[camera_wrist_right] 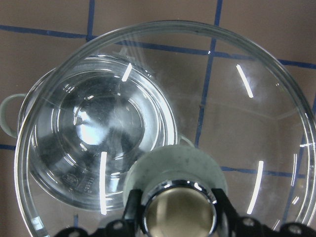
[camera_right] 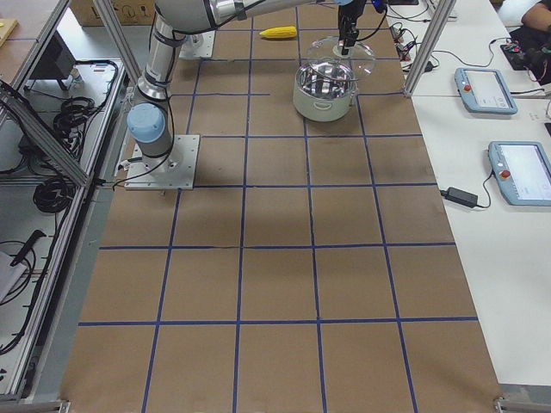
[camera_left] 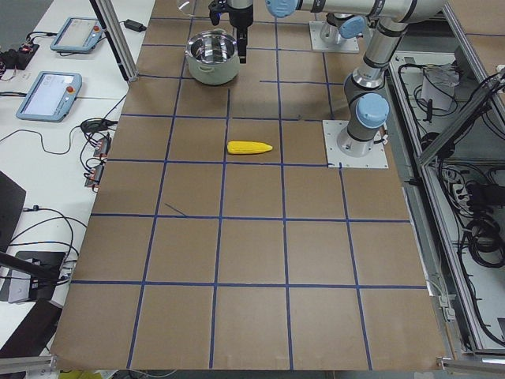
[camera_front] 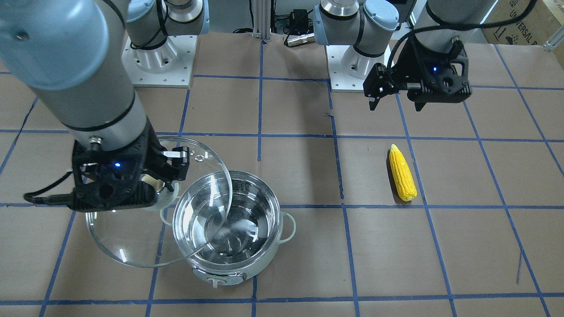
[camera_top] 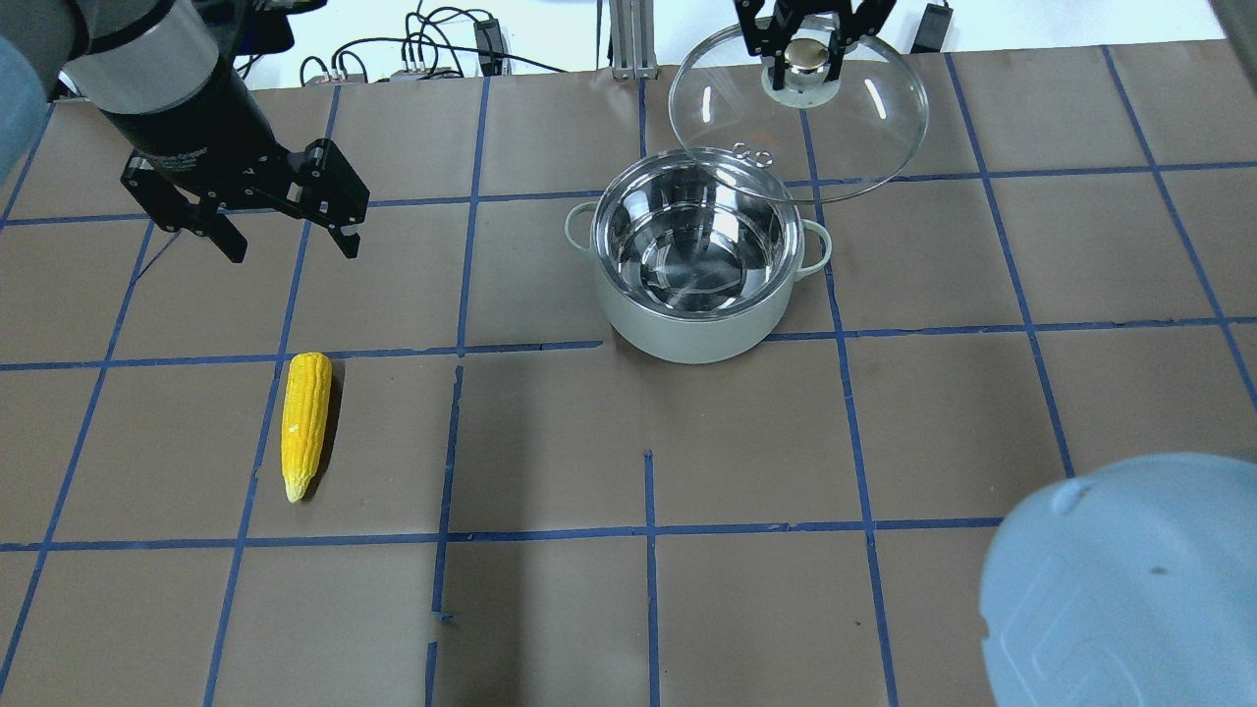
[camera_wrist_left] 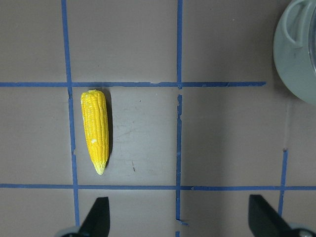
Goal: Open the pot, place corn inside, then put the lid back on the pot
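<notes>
The brown-papered desk [camera_top: 550, 442], ruled into squares by blue tape, carries everything. On it, towards the robot's right, stands the pot [camera_top: 687, 339], upright and uncovered, with its shiny steel inside showing and its loop handles out to either side.

The lid [camera_top: 864, 128] is off the pot and held up in the air, tilted, over the pot's far right side. Seen from above, its glass edge overlaps the pot's rim (whether the two touch there I cannot tell).

The corn [camera_top: 304, 422] lies flat on the desk well apart from the pot, on the robot's left. It sits just beside a tape line, with its pointed end towards the robot.

The left claw [camera_top: 293, 250] hangs above the desk, released, with its two fingers spread wide and nothing between them. It is clear of the corn, which lies ahead of its fingers in the wrist view.

The right claw [camera_wrist_right: 177, 210] is clenched on the lid's knob [camera_top: 807, 56], one finger on each side of it.
</notes>
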Controlling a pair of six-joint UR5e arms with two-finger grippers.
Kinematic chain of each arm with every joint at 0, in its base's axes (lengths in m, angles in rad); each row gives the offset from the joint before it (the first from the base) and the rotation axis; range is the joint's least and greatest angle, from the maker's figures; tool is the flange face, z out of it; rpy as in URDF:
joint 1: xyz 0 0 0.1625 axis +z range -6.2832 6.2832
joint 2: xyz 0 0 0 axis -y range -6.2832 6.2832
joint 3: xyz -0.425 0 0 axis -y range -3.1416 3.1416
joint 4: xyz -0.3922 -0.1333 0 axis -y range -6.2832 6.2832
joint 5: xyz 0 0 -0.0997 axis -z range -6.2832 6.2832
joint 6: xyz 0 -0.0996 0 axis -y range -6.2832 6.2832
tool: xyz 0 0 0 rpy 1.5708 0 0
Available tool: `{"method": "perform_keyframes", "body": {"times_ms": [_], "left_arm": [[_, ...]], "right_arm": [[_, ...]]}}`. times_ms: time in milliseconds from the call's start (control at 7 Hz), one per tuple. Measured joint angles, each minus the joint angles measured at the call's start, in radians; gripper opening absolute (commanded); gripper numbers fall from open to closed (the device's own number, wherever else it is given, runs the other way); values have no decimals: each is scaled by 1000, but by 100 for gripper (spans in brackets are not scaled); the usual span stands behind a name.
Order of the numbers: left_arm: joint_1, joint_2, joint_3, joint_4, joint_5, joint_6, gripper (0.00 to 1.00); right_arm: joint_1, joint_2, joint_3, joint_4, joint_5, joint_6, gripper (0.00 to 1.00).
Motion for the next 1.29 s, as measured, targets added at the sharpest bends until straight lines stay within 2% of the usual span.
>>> {"method": "perform_keyframes", "body": {"times_ms": [429,714,857,1000,1143,1286], "left_arm": [[181,-113,-167,197,-4,246,100],[250,-185,-306,420,-1,369,100],[265,-216,-379,548,0,396,100],[272,-239,-430,636,2,407,99],[276,-254,-458,674,3,411,92],[279,-270,-470,692,2,413,71]], "right_arm": [[-89,-100,4,112,-1,-110,19],[-105,-201,22,209,-4,-119,16],[-106,-251,65,229,-1,-118,16],[-106,-297,146,198,1,-116,16],[-107,-346,254,121,3,-117,15],[-109,-392,356,49,3,-118,14]]}}
